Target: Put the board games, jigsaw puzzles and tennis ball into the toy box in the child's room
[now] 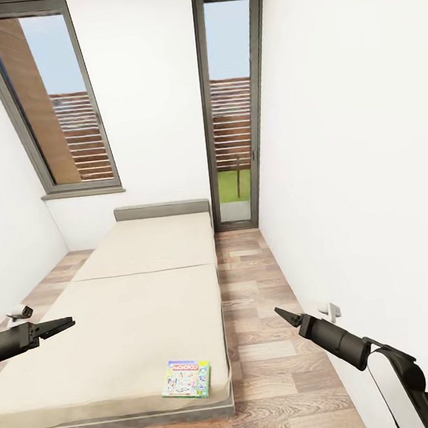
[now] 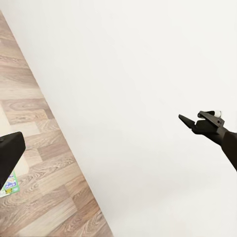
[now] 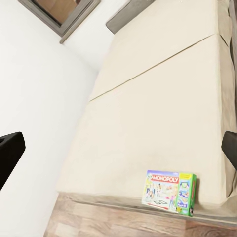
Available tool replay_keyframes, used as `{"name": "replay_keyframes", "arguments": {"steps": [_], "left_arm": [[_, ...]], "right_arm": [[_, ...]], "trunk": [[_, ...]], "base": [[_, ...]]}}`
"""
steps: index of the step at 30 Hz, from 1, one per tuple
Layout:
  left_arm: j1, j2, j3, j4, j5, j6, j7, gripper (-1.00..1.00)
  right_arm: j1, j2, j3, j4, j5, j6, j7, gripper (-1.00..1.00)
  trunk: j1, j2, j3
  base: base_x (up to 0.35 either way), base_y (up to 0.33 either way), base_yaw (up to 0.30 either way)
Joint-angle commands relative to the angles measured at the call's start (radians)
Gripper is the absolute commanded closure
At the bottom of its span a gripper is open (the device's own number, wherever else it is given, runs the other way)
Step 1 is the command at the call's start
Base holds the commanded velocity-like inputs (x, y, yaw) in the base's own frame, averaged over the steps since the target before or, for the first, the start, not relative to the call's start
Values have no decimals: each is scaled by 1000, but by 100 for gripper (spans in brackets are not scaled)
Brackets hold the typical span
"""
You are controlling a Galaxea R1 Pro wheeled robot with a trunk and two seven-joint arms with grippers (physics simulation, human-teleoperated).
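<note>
A board game [image 1: 186, 378] lies flat at the bed's [image 1: 120, 328] near right corner, both tools, left [image 1: 66, 324] and right [image 1: 284, 316], clenched empty.

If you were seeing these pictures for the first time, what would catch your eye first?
The colourful board game stands out, lying flat near the front right corner of the cream bed. Next, the two dark pincers, left and right, hang in the air, over the bed's left side and over the wood floor.
</note>
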Motion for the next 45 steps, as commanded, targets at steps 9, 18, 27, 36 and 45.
{"name": "replay_keyframes", "arguments": {"steps": [9,18,27,36,45], "left_arm": [[-1,-5,-1,0,-1,14,-4,-100],[-1,-13,-2,0,-1,24,-4,-100],[-1,-33,-4,0,0,28,23,-100],[-1,-89,-1,13,4,29,161,-100],[-1,-149,-1,75,4,26,243,-100]], "right_arm": [[-1,0,-1,-2,-3,7,3,-100],[-1,-4,-4,-2,-10,8,3,-100],[-1,-7,-5,-2,-13,6,3,-100],[-1,-9,-7,-1,-16,9,8,-100],[-1,-10,-16,-2,-18,13,11,-100]], "trunk": [[1,-2,-2],[1,-2,-2],[1,-2,-2],[24,-44,-21],[58,-107,-49]], "base": [[0,0,0],[0,0,0],[0,0,0],[0,0,0],[0,0,0]]}}
